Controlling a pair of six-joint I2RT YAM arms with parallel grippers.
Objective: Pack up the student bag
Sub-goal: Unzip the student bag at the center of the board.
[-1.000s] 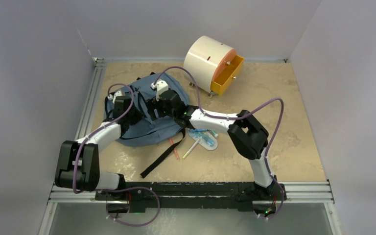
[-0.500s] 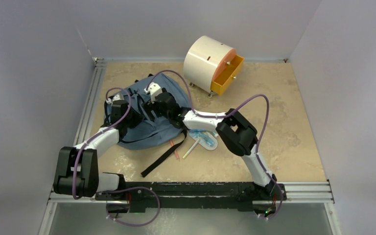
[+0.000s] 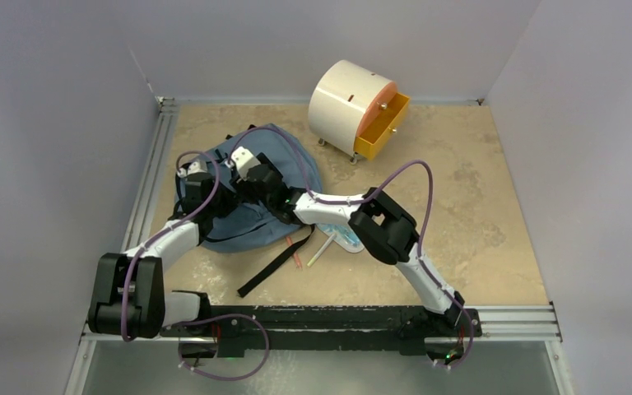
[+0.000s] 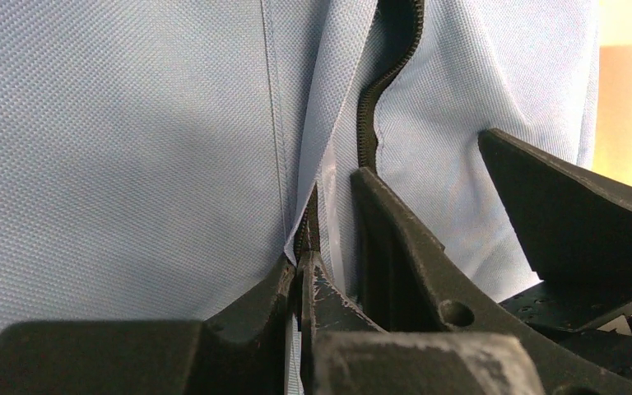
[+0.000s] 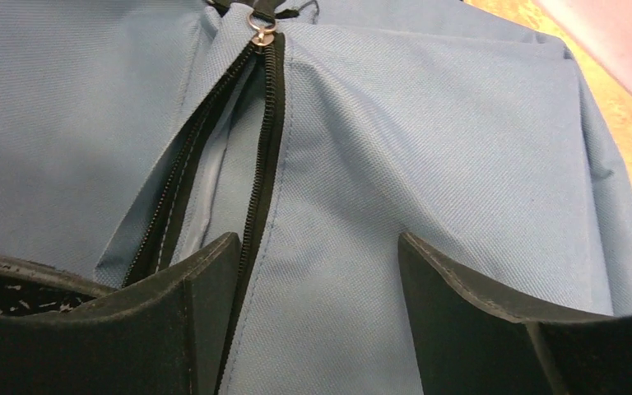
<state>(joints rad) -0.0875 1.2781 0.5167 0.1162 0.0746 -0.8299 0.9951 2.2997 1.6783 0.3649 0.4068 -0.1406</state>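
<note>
Two-finger left gripper (image 4: 300,276): pinching bag's woven slate-blue fabric edge beside toothed black zipper (image 4: 370,123).
Right gripper (image 5: 317,247): hovering spread over ribbed blue cloth.
Student bag (image 3: 247,224): lying soft, crumpled on mottled beige tabletop (image 3: 461,206), far-left.

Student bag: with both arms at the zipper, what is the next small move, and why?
Probably close the right gripper on the fabric between its open fingers. The left gripper pinches the student bag at one edge of the partly open zipper, so a second grip opposite could spread the opening.
</note>
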